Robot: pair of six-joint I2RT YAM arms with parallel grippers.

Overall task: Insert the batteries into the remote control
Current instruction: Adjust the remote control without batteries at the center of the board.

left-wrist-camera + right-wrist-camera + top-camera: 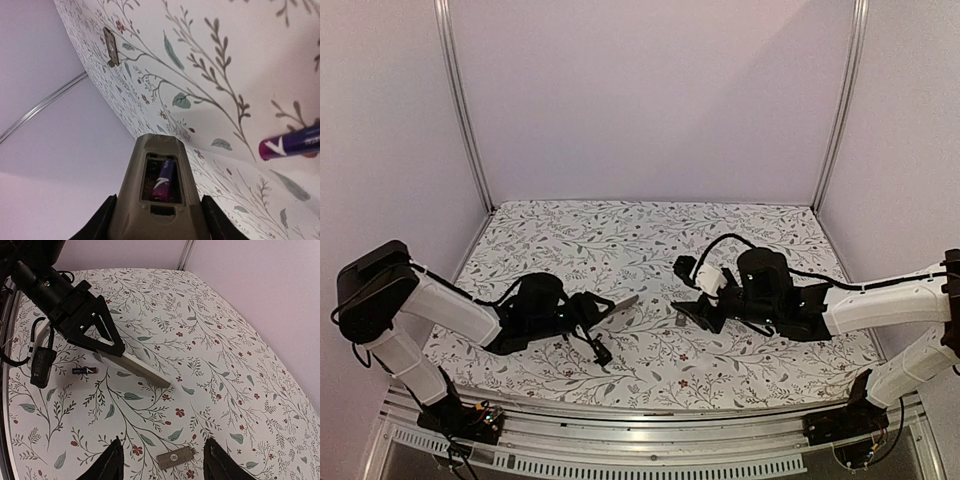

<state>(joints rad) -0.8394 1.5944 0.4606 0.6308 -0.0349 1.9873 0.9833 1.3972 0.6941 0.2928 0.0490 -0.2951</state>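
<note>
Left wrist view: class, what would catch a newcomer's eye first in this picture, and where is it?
The remote control fills the bottom centre, clamped back-up in the left tool, with one purple battery lodged in its open back. A second purple battery lies loose on the flowered cloth at the right edge.

The left arm (445, 305) and right arm (885, 300) reach low over the tabletop (620, 235), both angled inward. The left gripper (592, 312) clamps the remote (159, 200); the right gripper (162, 462) hangs above the tabletop, fingers apart, empty.
</note>
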